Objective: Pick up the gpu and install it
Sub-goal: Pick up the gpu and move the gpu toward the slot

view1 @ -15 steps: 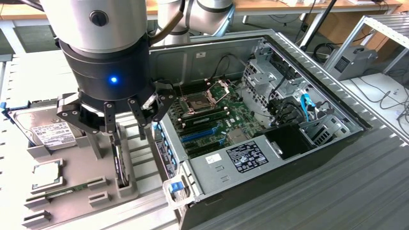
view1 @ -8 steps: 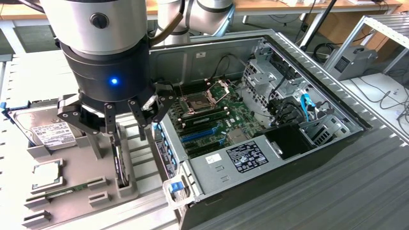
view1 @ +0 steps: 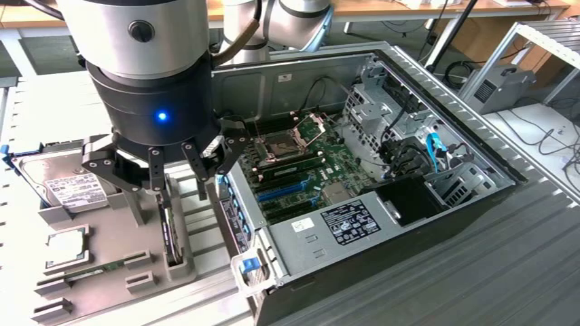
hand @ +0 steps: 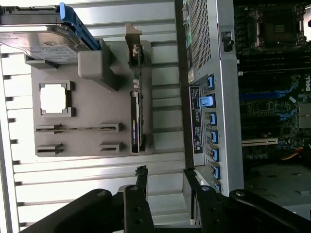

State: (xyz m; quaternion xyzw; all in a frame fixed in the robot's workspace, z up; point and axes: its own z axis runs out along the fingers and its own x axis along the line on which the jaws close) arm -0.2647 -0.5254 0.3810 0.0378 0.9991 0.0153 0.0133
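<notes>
Gpu standing on its long edge in a slot of the grey holder tray, with its silver bracket at the end nearest the hard drive. The tray also carries a processor and a memory stick, both lying well apart from the card. The gripper hangs directly over the card with its fingers part open and nothing between them; no finger touches the board. Beside the tray lies the open computer case, its motherboard and blue expansion slots exposed.

Step in hand, as judged: the approach to the pick. In the wrist view the card's upper edge lines up nearer one finger than with the middle of the gap, so the gripper probably needs centring across the card before descent. A good grasp would bring the fingers down on either flat face, clear of the tray's slot walls, and close on the board and cooler body rather than on the bracket. The card should then be lifted straight out along the slot, as any tilt may bind it.
</notes>
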